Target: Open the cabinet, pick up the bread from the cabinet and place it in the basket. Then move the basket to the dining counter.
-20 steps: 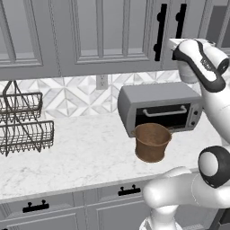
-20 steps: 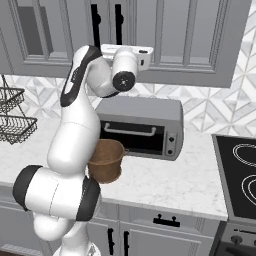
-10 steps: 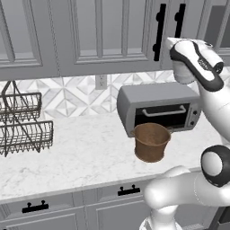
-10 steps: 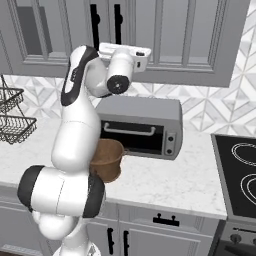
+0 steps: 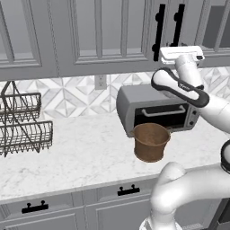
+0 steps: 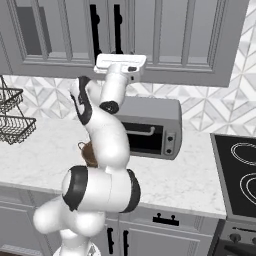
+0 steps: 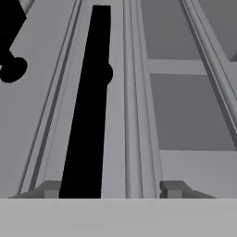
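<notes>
The cabinet point(image 5: 112, 31) is the grey upper wall unit, and its doors are shut. Two long black bar handles point(image 5: 178, 24) hang side by side on it. My gripper point(image 5: 182, 53) is raised just under the right one and is open. In the hand view that handle point(image 7: 90, 115) runs up between my fingertips point(image 7: 46, 189), nearer the left one, and neither tip touches it. The brown woven basket point(image 5: 151, 141) stands on the marble counter in front of the toaster oven, partly behind my arm in the right base view point(image 6: 89, 152). The bread is hidden and the dining counter is out of view.
A grey toaster oven point(image 5: 157, 110) sits against the tiled wall right below my hand. A black wire two-tier rack point(image 5: 22, 128) stands at the far left. A black stove top point(image 6: 240, 175) lies to the right. Grey drawers point(image 5: 81, 202) run under the counter point(image 5: 81, 157).
My hand has shifted a little left and closer to the cabinet door, under the right handle. The forearm has swung with it. Basket and oven have not moved.
</notes>
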Available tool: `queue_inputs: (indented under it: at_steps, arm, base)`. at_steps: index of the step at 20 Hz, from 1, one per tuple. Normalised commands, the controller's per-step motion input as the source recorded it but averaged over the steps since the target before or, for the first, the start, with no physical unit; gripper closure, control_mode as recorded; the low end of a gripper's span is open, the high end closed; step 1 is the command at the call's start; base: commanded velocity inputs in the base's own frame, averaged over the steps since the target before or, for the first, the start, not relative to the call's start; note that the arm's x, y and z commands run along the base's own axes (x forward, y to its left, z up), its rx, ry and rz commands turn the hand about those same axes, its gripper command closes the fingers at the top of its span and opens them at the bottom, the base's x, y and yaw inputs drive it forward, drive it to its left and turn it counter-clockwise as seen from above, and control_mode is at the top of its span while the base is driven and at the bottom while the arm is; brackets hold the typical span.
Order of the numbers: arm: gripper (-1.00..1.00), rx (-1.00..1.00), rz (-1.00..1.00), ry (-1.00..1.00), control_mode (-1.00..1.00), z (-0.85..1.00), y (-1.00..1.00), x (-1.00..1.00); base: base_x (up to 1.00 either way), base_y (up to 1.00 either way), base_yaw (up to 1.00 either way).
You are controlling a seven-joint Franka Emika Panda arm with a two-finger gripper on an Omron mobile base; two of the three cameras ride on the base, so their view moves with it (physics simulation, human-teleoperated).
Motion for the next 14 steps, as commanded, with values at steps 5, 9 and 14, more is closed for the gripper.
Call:
queue_inputs:
  at_steps: [5,9,14]
  arm:
    - [1.00,-0.11,0.08,0.54,-1.00,0.20,-0.71,0.42]
    - [1.00,-0.06,-0.01,0.56,-1.00,0.30,-1.00,0.08]
    - [1.00,-0.02,-0.05,0.56,-1.00,0.49,-1.00,-0.08]
  base:
    - [0.00,0.00,0.00]
    - [0.00,0.00,0.00]
    - [0.00,0.00,0.00]
